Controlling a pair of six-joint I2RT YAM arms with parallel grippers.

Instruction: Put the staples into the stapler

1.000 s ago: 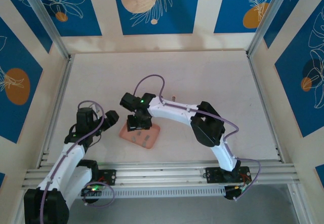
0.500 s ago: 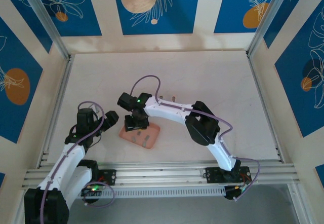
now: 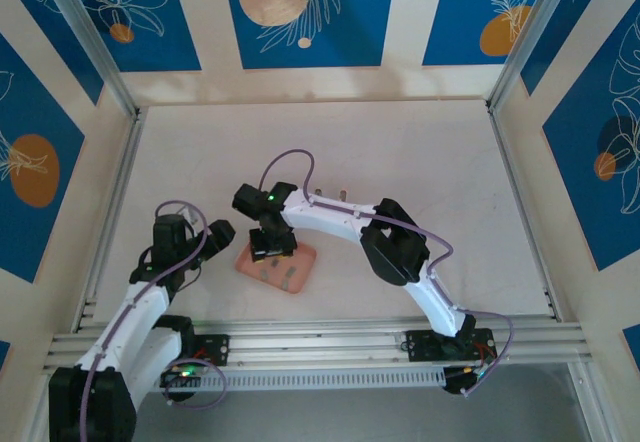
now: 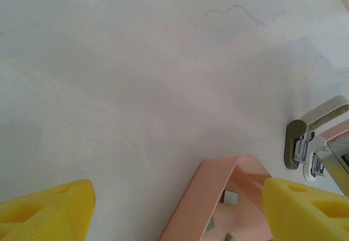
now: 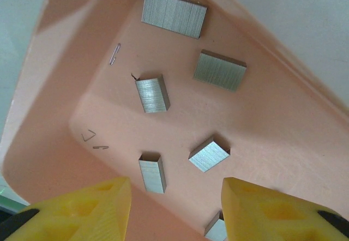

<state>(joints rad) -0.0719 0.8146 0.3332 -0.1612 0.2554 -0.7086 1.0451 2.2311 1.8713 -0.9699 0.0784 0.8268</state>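
The staples are several short grey metal strips lying loose in the salmon-pink tray [image 5: 49, 88]; one strip [image 5: 152, 174] and a squarer one [image 5: 209, 155] lie just ahead of my right gripper [image 5: 174, 192]. That gripper hangs open over the tray [image 3: 295, 274], yellow fingertips apart, holding nothing. My left gripper [image 4: 178, 197] is open and hovering by the tray's left corner [image 4: 204, 197], with the rim further down. The stapler [image 4: 299, 143], small, with beige and metal parts, lies on the table beyond the tray.
A few single bent staples [image 5: 114, 53] lie on the tray floor. The right arm's white links [image 3: 335, 217] arch over the table behind the tray. The pale tabletop [image 3: 400, 152] stretches to the back wall, with metal rails [image 3: 320, 342] at the near edge.
The right arm has shifted slightly at the elbow, its gripper staying in place over the tray. The left arm has hardly moved.
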